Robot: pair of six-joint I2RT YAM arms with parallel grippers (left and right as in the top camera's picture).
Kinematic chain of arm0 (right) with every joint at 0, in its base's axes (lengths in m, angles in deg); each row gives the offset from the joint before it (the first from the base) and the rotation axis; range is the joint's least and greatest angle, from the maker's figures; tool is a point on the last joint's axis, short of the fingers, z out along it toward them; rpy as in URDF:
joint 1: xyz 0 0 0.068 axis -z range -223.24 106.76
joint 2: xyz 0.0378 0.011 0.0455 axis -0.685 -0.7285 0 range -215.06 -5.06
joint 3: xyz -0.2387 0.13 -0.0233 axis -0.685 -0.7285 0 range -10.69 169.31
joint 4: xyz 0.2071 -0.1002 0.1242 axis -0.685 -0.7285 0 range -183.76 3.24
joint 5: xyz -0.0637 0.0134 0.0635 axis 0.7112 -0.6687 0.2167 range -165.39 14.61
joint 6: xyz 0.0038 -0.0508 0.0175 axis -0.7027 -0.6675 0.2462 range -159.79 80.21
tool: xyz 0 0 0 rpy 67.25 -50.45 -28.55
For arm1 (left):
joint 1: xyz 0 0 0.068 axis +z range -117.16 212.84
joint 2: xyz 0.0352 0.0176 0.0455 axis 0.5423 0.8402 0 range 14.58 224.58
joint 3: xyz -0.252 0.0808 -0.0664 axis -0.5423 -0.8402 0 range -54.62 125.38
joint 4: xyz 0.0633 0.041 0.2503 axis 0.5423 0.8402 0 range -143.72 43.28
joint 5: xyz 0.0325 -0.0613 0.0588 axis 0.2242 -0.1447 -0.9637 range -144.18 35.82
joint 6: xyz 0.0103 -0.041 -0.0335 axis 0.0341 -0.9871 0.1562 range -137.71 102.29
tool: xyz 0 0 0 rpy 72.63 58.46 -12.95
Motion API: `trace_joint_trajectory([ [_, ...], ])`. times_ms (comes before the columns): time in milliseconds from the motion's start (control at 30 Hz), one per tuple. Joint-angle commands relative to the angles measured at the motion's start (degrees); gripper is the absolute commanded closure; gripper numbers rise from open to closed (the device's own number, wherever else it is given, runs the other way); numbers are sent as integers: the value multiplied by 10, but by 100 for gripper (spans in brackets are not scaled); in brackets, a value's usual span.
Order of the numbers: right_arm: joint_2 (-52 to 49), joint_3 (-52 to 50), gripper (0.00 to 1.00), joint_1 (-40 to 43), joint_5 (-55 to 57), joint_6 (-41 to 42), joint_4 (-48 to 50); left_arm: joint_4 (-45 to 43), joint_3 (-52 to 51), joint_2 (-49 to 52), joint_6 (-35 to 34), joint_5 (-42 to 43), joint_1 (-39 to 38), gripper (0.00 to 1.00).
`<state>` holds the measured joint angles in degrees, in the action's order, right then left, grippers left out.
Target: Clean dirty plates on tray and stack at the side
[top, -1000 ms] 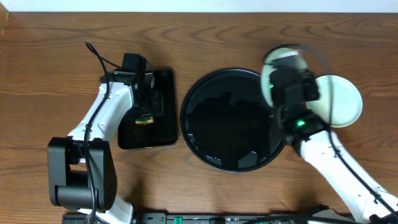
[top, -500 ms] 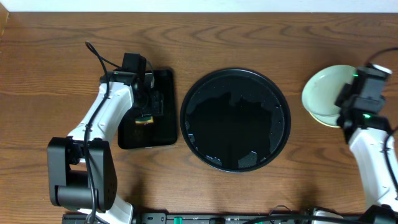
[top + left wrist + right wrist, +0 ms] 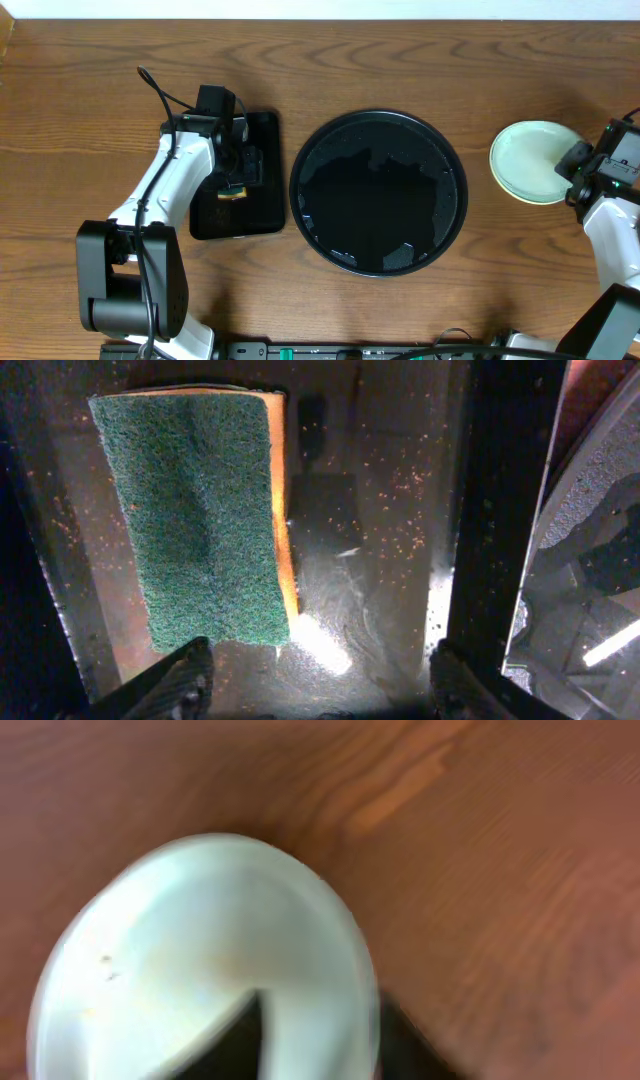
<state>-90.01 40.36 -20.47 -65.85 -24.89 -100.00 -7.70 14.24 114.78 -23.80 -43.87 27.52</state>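
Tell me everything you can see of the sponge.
The sponge is a rectangle with a dark green scouring face up and an orange foam layer showing along one long edge. It lies flat, slightly skewed, on the wet, glossy small black tray. The open left pincer hangs above, not gripping it.

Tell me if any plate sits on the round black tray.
No, the round tray holds nothing; a pale plate rests on the wood to its right.
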Motion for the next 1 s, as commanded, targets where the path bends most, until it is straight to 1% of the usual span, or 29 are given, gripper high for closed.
trace_joint_trajectory([
  [0,4,13,47,2,-89,-8,7,0,-2,0,0,-5,0,26],
  [67,10,13,34,-3,-145,-24,3,6,6,-1,0,-5,0,24],
  [100,12,13,25,-7,-169,-35,0,10,11,-2,0,-6,0,20],
  [133,16,15,16,-11,-188,-43,-8,14,18,-4,0,-8,0,20],
  [167,19,17,5,-16,-200,-48,-18,19,24,-7,0,-10,0,18],
  [200,23,22,1,-24,-207,-52,-34,24,30,-9,0,-18,0,18],
  [267,30,34,1,-42,-207,-68,-70,39,40,-13,-10,-47,0,17],
  [400,32,76,1,-85,-184,-101,-160,80,50,-14,-74,-143,2,17],
  [533,32,117,1,-123,-160,-103,-261,119,50,-16,-78,-140,3,17],
  [633,39,120,1,-139,-155,-103,-295,134,48,-27,-78,-139,3,16],
  [833,75,112,1,-147,-137,-87,-352,132,22,-105,-82,-138,2,16],
  [967,141,66,1,-165,-108,-90,-332,101,-30,-192,-78,-137,1,16],
])
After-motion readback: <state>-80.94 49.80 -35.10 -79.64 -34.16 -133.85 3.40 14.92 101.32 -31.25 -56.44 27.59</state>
